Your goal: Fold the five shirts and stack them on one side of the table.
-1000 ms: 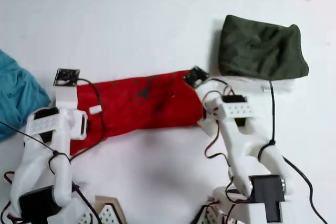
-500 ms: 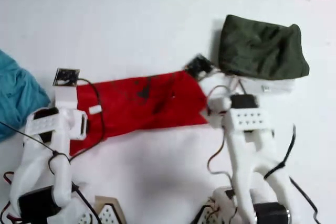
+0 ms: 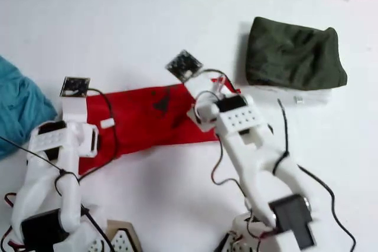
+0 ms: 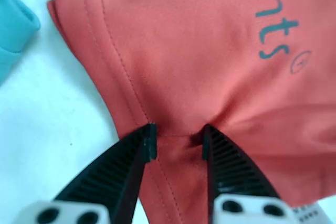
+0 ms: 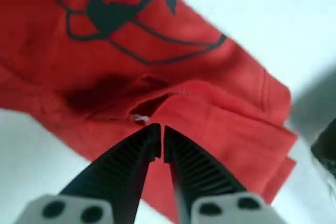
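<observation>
A red shirt (image 3: pixel 147 119) with a dark print lies as a long strip across the middle of the table. My left gripper (image 4: pixel 177 141) is at its left end, shut on a puckered pinch of the red cloth (image 4: pixel 210 51) near the hem. My right gripper (image 5: pixel 157 139) is shut on nothing above the shirt's right end, which lies on the table and leaves the print uncovered (image 5: pixel 121 19). In the high view the right arm (image 3: pixel 236 119) hangs over the strip's right part, and the left arm (image 3: pixel 62 137) stands at its left end. A folded dark green shirt (image 3: pixel 293 55) lies at the far right.
A crumpled teal shirt (image 3: pixel 20 107) lies at the table's left edge, and its corner (image 4: pixel 16 24) lies close to the red hem. Something white and flat (image 3: pixel 310 95) sticks out under the green shirt. Cables trail from both arms near the table's front edge.
My right arm has swung left and away from the green shirt, passing empty over the strip. The left arm has kept still.
</observation>
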`<state>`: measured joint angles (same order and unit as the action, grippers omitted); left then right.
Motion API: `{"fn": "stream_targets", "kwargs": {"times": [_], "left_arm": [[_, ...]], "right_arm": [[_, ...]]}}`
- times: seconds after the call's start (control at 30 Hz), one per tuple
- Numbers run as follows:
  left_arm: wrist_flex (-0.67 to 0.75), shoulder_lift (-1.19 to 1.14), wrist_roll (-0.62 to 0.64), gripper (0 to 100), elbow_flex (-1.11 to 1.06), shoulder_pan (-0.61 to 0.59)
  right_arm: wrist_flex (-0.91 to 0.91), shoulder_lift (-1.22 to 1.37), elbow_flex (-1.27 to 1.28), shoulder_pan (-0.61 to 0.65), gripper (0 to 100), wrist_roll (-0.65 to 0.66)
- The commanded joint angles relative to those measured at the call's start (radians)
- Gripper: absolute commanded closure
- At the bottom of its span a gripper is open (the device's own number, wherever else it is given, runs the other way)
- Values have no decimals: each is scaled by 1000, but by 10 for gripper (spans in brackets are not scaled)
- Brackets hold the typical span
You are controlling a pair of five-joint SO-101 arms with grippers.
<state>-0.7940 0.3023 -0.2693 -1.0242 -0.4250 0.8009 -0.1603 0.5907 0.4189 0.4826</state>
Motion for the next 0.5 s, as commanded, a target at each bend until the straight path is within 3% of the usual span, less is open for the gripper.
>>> {"fn": "stream_targets", "kwargs": {"times": [0.0,0.27,0.47], "left_arm": [[25,3,11,835,-2,-8],[25,3,11,835,-2,-8],[21,3,12,835,1,-6]], "right_arm": [[-21,88,-135,25,979,-43],[-21,318,-245,45,979,-51],[91,189,-341,-30,979,-51]]}}
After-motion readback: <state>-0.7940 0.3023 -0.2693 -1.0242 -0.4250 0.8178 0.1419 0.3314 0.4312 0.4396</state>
